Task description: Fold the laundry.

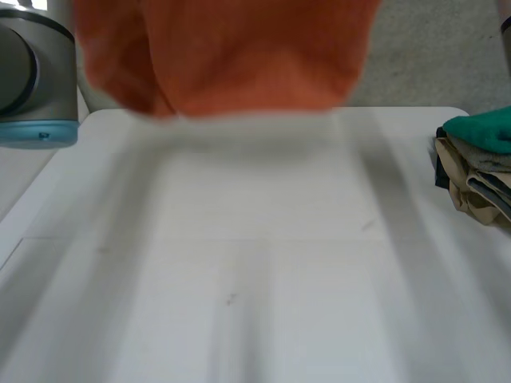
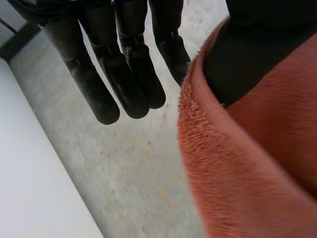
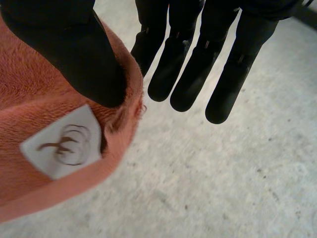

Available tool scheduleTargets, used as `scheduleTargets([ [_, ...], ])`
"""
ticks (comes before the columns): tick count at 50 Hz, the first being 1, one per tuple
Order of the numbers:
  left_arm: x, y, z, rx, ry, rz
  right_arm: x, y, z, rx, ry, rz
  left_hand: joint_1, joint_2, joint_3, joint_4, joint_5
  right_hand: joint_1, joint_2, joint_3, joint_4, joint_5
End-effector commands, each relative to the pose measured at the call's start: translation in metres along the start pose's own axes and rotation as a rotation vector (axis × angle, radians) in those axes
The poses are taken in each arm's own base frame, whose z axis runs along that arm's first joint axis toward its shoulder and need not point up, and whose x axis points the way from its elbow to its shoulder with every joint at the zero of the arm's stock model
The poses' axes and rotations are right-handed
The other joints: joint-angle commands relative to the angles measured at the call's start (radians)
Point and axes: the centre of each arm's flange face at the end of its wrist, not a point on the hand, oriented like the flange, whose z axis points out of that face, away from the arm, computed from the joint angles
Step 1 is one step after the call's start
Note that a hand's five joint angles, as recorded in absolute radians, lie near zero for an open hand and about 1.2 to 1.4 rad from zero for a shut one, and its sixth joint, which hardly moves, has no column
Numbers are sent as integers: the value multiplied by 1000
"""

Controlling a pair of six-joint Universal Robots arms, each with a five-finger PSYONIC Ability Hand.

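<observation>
Orange towel [image 1: 231,56] upper centre, hung over thumbs, left hand [image 2: 91,91] and right hand [image 3: 195,74] fingers straight, off cloth, clothes pile [image 1: 479,171] right edge.

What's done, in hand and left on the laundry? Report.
Done, it seems: a folded pile of green, tan and dark clothes on the white table. In hand: a fuzzy orange cloth, raised, unfolded, hanging at the thumbs of left hand and right hand. Left: lay and fold it.

Orange cloth [image 2: 247,188] over left hand [image 2: 126,74]
</observation>
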Motion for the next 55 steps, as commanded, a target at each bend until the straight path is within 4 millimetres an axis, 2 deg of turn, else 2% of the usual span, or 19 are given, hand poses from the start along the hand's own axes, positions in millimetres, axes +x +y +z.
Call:
scheduleTargets([
  [1, 10, 26, -32, -151, 146, 64, -13, 19, -22, -137, -98, 19, 240, 198, 203, 193, 234, 253, 220, 207, 200, 254],
  [3, 8, 37, -42, -204, 163, 80, -18, 27, -30, -180, -124, 21, 240, 198, 203, 193, 234, 253, 220, 207, 200, 254],
  [4, 7, 50, -53, -256, 180, 92, -25, 37, -41, -232, -155, 28, 240, 198, 203, 193, 234, 253, 220, 207, 200, 254],
  [7, 10, 68, -74, -334, 213, 105, -37, 52, -61, -317, -208, 39, 240, 198, 203, 193, 234, 253, 220, 207, 200, 254],
  [8, 12, 79, -90, -384, 242, 109, -46, 62, -76, -373, -248, 44, 240, 198, 203, 193, 234, 253, 220, 207, 200, 254],
  [15, 30, 123, -153, -541, 387, 89, -83, 106, -145, -599, -383, 56, 240, 198, 203, 193, 234, 253, 220, 207, 200, 254],
  [16, 36, 138, -172, -587, 431, 83, -90, 117, -161, -653, -411, 54, 240, 198, 203, 193, 234, 253, 220, 207, 200, 254],
  [19, 44, 160, -199, -657, 484, 76, -100, 130, -184, -724, -450, 44, 240, 198, 203, 193, 234, 253, 220, 207, 200, 254],
  [20, 47, 174, -214, -697, 508, 74, -104, 138, -197, -760, -473, 38, 240, 198, 203, 193, 234, 253, 220, 207, 200, 254],
  [23, 47, 191, -229, -728, 521, 83, -106, 146, -209, -800, -491, 26, 158, 117, 121, 112, 152, 253, 220, 207, 200, 254],
  [24, 44, 200, -232, -734, 513, 95, -106, 149, -214, -814, -502, 12, -25, -67, -62, -72, -31, 253, 220, 207, 200, 254],
  [27, 37, 205, -230, -719, 489, 112, -107, 151, -218, -825, -510, -7, -375, -417, -412, -422, -381, 253, 220, 207, 200, 254],
  [33, 25, 205, -225, -738, 447, 99, -103, 146, -212, -818, -499, -9, -640, -682, -678, -687, -647, 253, 220, 207, 200, 254],
  [39, 5, 202, -223, -827, 387, 16, -89, 151, -206, -829, -450, -20, -755, -796, -792, -801, -761, 253, 220, 207, 200, 254],
  [46, -21, 197, -222, -953, 294, -155, -84, 158, -208, -850, -434, -27, -691, -732, -728, -738, -697, 253, 220, 207, 200, 254],
  [50, -27, 199, -224, -1014, 290, -237, -85, 158, -209, -853, -437, -25, -626, -667, -663, -673, -632, 253, 220, 207, 200, 254],
  [55, -31, 209, -227, -1051, 306, -237, -86, 157, -209, -850, -439, -25, -620, -662, -657, -667, -626, 253, 220, 207, 200, 254],
])
